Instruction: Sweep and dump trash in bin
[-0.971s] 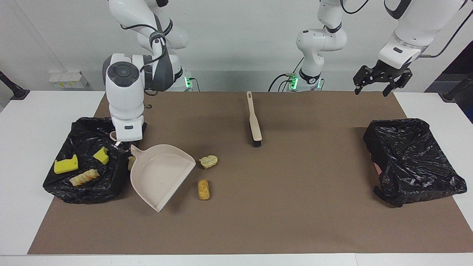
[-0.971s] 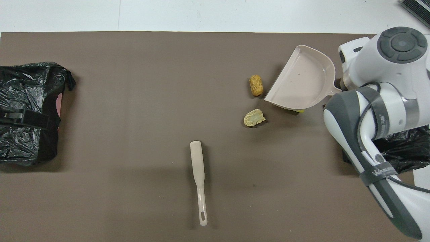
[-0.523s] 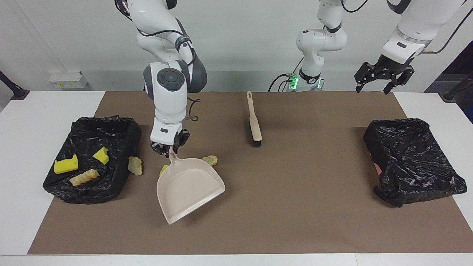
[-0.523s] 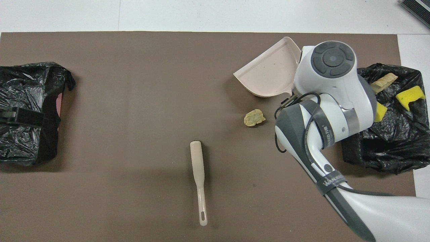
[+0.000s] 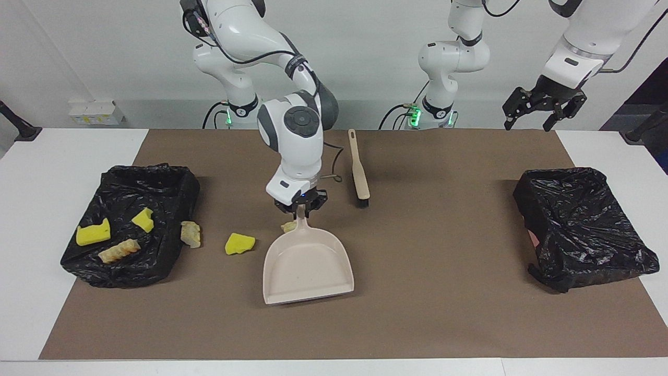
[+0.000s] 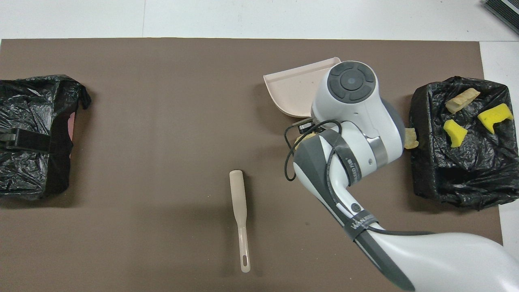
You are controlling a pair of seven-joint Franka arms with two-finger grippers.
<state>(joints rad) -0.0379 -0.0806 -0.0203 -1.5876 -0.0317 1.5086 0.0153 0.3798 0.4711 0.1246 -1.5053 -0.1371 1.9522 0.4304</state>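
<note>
- The trash is partly dumped: three scraps lie in the black-lined bin [image 5: 125, 230] at the right arm's end of the desk [image 5: 417, 313], two yellow sponge chunks and one tan lump.
- A tan scrap [image 5: 191, 233] lies on the desk touching that bin's wall, a yellow chunk [image 5: 239, 243] lies between the bin and the dustpan [image 5: 307, 266], and another tan scrap [image 5: 288, 226] shows just beside the dustpan's handle.
- The right tool [image 5: 301, 204] is closed on the dustpan's handle, with the pan over the middle of the desk.
- I judge that the step is to bring the pan for a new sweep; next, its open edge must face the loose scraps.
- The brush [image 5: 359, 169] lies untouched, nearer to the robots than the pan.
- The left tool [image 5: 540, 112] waits wide open, empty, above the desk's edge near the second bin [image 5: 579, 224].
</note>
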